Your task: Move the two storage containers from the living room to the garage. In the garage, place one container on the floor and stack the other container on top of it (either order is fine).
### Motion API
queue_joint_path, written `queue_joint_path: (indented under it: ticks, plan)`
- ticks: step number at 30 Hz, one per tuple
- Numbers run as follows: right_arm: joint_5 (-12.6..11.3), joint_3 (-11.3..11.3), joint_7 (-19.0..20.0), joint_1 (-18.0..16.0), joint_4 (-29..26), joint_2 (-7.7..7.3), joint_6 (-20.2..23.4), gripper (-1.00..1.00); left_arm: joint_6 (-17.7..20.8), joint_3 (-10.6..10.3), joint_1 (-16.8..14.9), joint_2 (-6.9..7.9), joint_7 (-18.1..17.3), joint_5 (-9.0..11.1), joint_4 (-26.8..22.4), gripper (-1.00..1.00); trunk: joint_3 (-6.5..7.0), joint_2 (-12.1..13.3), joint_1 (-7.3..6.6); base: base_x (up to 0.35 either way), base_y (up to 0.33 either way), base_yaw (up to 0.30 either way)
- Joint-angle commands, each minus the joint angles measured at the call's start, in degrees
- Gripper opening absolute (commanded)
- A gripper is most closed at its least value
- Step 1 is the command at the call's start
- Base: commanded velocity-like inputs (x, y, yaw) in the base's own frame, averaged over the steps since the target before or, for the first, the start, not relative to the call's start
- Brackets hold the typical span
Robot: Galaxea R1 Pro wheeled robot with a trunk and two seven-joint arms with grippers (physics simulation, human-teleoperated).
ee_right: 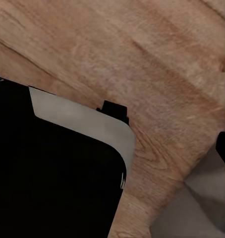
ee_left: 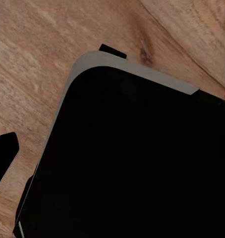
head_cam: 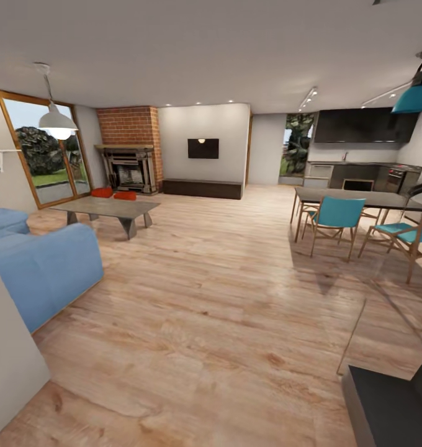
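Light wood planks (head_cam: 223,310) run across the living room toward the brick fireplace (head_cam: 130,164) in the upper left of the frame, where the two storage containers (head_cam: 113,194) sit on the floor behind the low coffee table (head_cam: 105,208), well apart from the robot. Whether either end effector is apart or together cannot be told; the robot probably has to drive closer first.

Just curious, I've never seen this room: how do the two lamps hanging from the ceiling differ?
The white pendant lamp hangs by the glass door above the coffee table; the teal pendant lamp hangs over the dining table. The white one glows, its bulb showing; the teal one looks unlit. Both have downward-opening shades.
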Motion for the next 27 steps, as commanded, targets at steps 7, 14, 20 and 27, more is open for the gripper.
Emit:
queue_joint_path:
  ticks: [7, 14, 20, 27]
  plan:
    - [-0.55, 0.41, 0.32, -0.07, 0.17, 0.01, -0.4, 1.0, -0.04, 0.04, 0.01, -0.02, 0.03, 0.35, -0.06, 1.0, -0.05, -0.02, 0.03, 0.325, 0.029, 0.0]
    - [-0.6, 0.35, 0.26, -0.07, 0.17, 0.01, -0.46, 1.0, -0.04, 0.04, 0.01, -0.02, 0.03, 0.34, -0.06, 1.0, -0.05, -0.02, 0.03, 0.325, 0.001, 0.0]
    - [-0.69, 0.34, 0.22, -0.07, 0.17, 0.08, -0.5, 1.0, -0.04, 0.04, 0.01, -0.02, 0.03, 0.3, -0.06, 1.0, -0.05, -0.02, 0.03, 0.325, 0.0, -0.017]
    - [-0.72, 0.34, 0.19, -0.07, 0.17, 0.09, -0.42, 1.0, -0.04, 0.04, 0.01, -0.02, 0.03, 0.3, -0.06, 1.0, -0.05, -0.02, 0.03, 0.325, 0.0, -0.131]
